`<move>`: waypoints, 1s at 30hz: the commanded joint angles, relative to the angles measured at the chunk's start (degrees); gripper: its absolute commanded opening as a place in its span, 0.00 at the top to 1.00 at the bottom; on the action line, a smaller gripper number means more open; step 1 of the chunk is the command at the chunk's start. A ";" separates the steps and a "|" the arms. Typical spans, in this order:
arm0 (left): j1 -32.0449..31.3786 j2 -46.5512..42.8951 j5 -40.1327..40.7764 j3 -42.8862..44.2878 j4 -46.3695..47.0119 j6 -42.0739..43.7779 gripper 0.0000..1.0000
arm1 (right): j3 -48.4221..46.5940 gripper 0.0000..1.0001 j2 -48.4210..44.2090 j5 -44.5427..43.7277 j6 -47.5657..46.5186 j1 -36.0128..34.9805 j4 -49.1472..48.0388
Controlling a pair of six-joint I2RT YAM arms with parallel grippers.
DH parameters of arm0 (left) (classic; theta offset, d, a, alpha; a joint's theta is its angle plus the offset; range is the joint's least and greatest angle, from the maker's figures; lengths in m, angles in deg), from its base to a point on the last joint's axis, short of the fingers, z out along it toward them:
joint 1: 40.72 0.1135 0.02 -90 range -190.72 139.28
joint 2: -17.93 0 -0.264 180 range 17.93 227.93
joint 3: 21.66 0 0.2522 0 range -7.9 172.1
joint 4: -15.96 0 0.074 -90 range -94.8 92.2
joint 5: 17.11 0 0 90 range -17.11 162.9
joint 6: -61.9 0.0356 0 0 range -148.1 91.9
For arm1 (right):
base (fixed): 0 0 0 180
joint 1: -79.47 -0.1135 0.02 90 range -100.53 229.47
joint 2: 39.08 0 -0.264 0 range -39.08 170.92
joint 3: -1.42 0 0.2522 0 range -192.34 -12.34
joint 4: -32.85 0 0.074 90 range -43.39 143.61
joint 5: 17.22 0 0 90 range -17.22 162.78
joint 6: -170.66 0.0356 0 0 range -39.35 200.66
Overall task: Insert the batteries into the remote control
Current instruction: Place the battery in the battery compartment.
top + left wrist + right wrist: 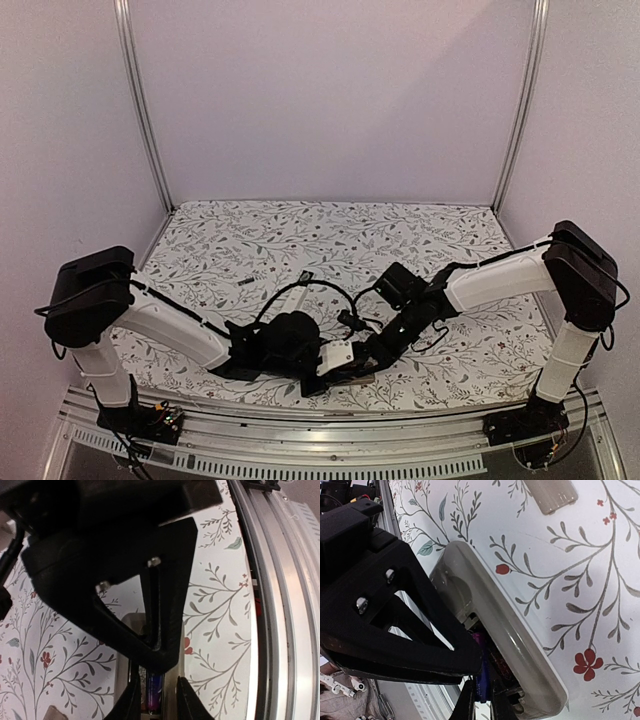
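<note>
batteries: one (154, 692), purple and black, lies lengthwise in the open bay of the remote (492, 605). its ends are hidden, so cannot tell if it is fully seated. no second one shows in the bay. remote lies bay up near the front edge of the counter (215, 610), beside the rail (280, 605). left tool (156, 707) straddles the battery, jaws narrowly apart; cannot tell whether they pinch it or only flank it. right tool (481, 706) is clenched just over the bay, tips nearly touching, most likely closed on something, cannot tell what. cover (550, 495) lies apart on the counter.

risks, as judged:
- battery may sit high on one contact and pop out if the left tool lets go before it is pressed flat.
- a sideways drag from either tool could skid the remote toward the rail; nothing shows it pinned.
- two tools crowd one bay, so tips may collide.
- polarity not readable; battery could be reversed.
</note>
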 commanded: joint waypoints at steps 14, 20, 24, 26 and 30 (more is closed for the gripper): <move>-0.51 4.36 0.05 3.78 -7.15 -0.49 0.89 | 1.61 1.00 2.51 -5.56 0.21 -0.17 -3.08; -0.37 3.75 -0.89 2.74 -8.65 0.00 1.00 | 1.59 1.00 1.52 -5.74 0.29 -0.16 -2.63; -0.19 4.08 -1.54 2.65 -9.86 -0.02 1.00 | 0.92 1.00 0.53 -5.83 0.42 -0.08 -1.99; -0.05 4.17 -1.81 2.61 -10.33 -0.13 1.00 | 0.49 0.97 -0.17 -5.79 0.46 -0.07 -1.51; 0.36 4.06 -2.19 2.43 -11.07 -0.28 1.00 | -0.40 0.87 -2.17 -4.70 0.69 0.47 -0.48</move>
